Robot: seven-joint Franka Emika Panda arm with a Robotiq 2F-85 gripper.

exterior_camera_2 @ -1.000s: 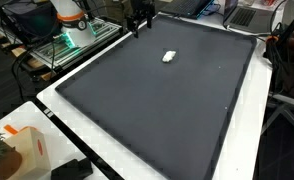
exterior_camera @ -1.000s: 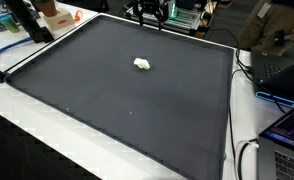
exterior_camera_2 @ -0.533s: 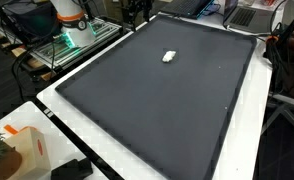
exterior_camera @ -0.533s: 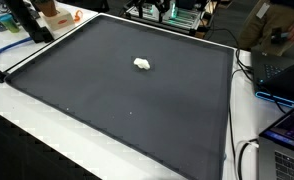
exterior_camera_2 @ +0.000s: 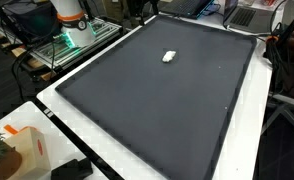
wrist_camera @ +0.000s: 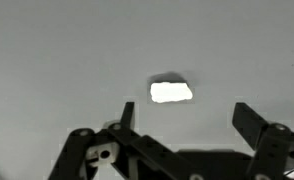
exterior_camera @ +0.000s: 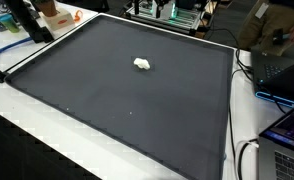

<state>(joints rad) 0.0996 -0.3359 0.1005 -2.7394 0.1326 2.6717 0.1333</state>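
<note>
Claw (wrist_camera: 182,108): the wrist view cuts off its base at the frame bottom. Two fingers, spread wide, grip nothing. One white lump (wrist_camera: 171,92) lies just ahead of the fingertips, between their lines, blurred. It rests on a dark mat (wrist_camera: 57,50). Both exterior views show the one lump (exterior_camera: 142,64) (exterior_camera_2: 169,56) and the mat's edges; the claw is hard to make out there.

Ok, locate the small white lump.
The small white crumpled lump lies on the dark grey mat, toward its far end in both exterior views; in the wrist view, just beyond the open end effector.
</note>
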